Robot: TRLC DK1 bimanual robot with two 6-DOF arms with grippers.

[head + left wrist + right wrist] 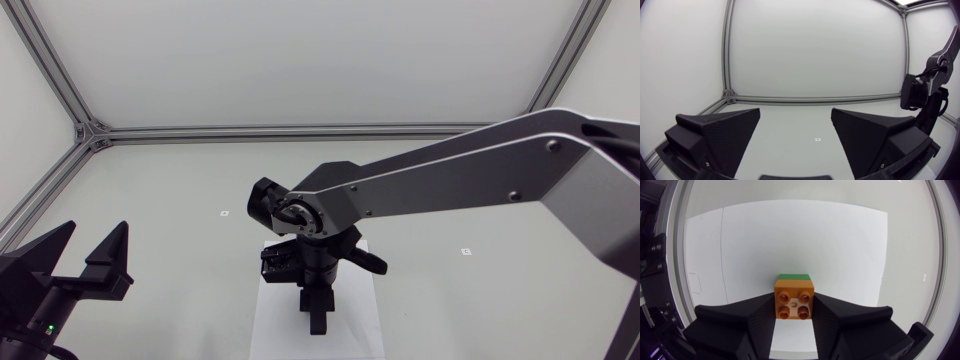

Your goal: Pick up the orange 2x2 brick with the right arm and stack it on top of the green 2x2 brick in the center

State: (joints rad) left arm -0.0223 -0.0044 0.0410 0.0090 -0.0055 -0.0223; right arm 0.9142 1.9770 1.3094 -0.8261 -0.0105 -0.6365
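Observation:
In the right wrist view the orange 2x2 brick (794, 300) sits studs-up between my right gripper's (794, 311) fingers, which press on it from both sides. A strip of the green 2x2 brick (794, 277) shows just beyond the orange one's far edge, mostly covered by it. I cannot tell whether the two touch. In the head view my right arm reaches over the middle, its gripper (315, 318) pointing down at the white sheet (355, 335); both bricks are hidden under it. My left gripper (88, 258) stands open and empty at the near left, fingers (720, 132) wide apart.
The white sheet (840, 250) lies flat on the grey table under the right gripper. Small marks dot the table (224, 213) to either side. An aluminium frame (300, 131) runs along the back edge. My right arm (920, 95) shows beside the left gripper.

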